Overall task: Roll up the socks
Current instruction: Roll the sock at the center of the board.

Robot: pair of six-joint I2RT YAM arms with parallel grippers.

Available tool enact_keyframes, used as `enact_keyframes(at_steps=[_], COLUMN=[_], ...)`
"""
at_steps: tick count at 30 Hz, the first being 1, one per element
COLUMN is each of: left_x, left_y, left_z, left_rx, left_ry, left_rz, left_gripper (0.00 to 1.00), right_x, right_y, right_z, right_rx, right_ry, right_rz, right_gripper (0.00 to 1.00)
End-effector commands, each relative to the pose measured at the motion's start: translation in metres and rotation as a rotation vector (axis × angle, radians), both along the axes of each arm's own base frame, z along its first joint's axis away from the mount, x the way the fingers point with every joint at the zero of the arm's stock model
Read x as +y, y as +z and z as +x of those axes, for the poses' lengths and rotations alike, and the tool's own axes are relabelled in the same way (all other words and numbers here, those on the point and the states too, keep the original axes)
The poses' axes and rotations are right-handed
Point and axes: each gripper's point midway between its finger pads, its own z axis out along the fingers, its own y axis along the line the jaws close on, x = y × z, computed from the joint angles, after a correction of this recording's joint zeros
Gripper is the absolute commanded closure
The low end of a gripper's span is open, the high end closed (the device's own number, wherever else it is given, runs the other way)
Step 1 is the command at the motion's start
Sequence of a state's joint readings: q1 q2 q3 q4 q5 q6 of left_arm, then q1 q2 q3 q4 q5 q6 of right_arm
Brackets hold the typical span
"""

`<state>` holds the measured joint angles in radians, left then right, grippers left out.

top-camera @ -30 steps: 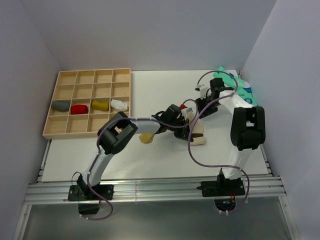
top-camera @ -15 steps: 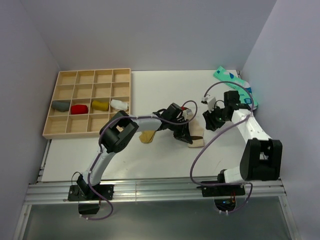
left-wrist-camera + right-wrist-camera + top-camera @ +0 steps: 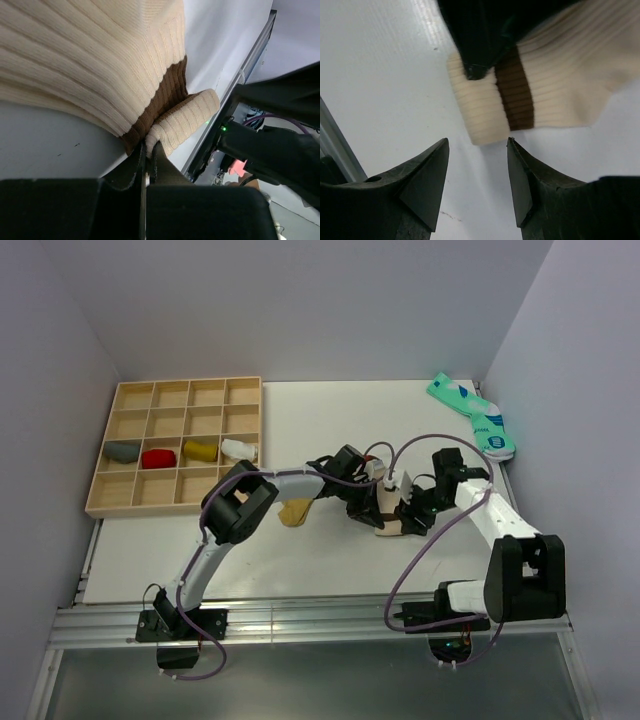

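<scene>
The beige sock with dark brown bands (image 3: 391, 514) lies on the white table near the middle; it fills the left wrist view (image 3: 95, 65) and shows in the right wrist view (image 3: 545, 85). My left gripper (image 3: 372, 512) is shut, pinching the sock's cuff edge (image 3: 150, 145). My right gripper (image 3: 410, 518) is open and empty, its tips just short of the cuff end (image 3: 478, 142). A mustard-yellow sock (image 3: 293, 514) lies on the table under my left forearm.
A wooden compartment tray (image 3: 140, 502) at the back left holds a grey roll (image 3: 123, 451), a red roll (image 3: 158, 458), a mustard roll (image 3: 200, 451) and a white roll (image 3: 239, 449). A green and white sock (image 3: 472, 413) lies at the back right corner.
My right arm has swung from the back right toward me, bringing its open gripper to the beige sock's cuff. My left gripper stays shut on the sock.
</scene>
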<state>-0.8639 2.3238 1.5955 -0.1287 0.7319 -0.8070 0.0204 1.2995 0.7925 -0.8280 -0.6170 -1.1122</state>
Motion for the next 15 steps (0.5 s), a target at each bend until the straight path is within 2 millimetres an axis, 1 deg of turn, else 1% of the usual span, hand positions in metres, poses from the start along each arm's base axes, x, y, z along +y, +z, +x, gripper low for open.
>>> enact_keyframes(at_steps=[1,3,4,5,6,7,8,10,15], left_x=[0.01,0.01,0.009,0.009,0.008,0.009,0.009,0.008,0.008], left_y=[-0.023,-0.023,-0.022,-0.021,-0.021,-0.022,-0.022,-0.022,-0.023], left_z=[-0.004,-0.004,-0.003,-0.003,-0.003,-0.002,-0.002,-0.002,-0.002], left_rx=[0.049,0.052,0.051,0.049,0.049,0.051,0.051,0.049,0.058], left_ry=[-0.004,-0.008,-0.01,-0.01,-0.011,-0.011,-0.011,-0.01,-0.011], left_rz=[0.081,0.085,0.082,0.08,0.08,0.083,0.083,0.083,0.075], left_gripper=[1.0,1.0,1.0,1.0,1.0,1.0,1.0,1.0,1.0], right_x=[0.009,0.012,0.01,0.011,0.014,0.014,0.015,0.019,0.019], right_y=[-0.005,-0.01,-0.01,-0.014,-0.015,-0.013,-0.018,-0.021,-0.033], right_z=[-0.003,-0.002,0.0,0.001,0.0,0.004,0.0,-0.001,0.002], right_rx=[-0.059,-0.091,-0.123,-0.147,-0.161,-0.2,-0.196,-0.212,-0.215], right_ry=[0.093,0.107,0.105,0.104,0.123,0.123,0.123,0.141,0.146], right_rz=[-0.011,-0.029,-0.055,-0.064,-0.077,-0.091,-0.099,-0.114,-0.168], right_gripper=[0.42,0.41,0.41,0.41,0.41,0.41,0.41,0.4,0.4])
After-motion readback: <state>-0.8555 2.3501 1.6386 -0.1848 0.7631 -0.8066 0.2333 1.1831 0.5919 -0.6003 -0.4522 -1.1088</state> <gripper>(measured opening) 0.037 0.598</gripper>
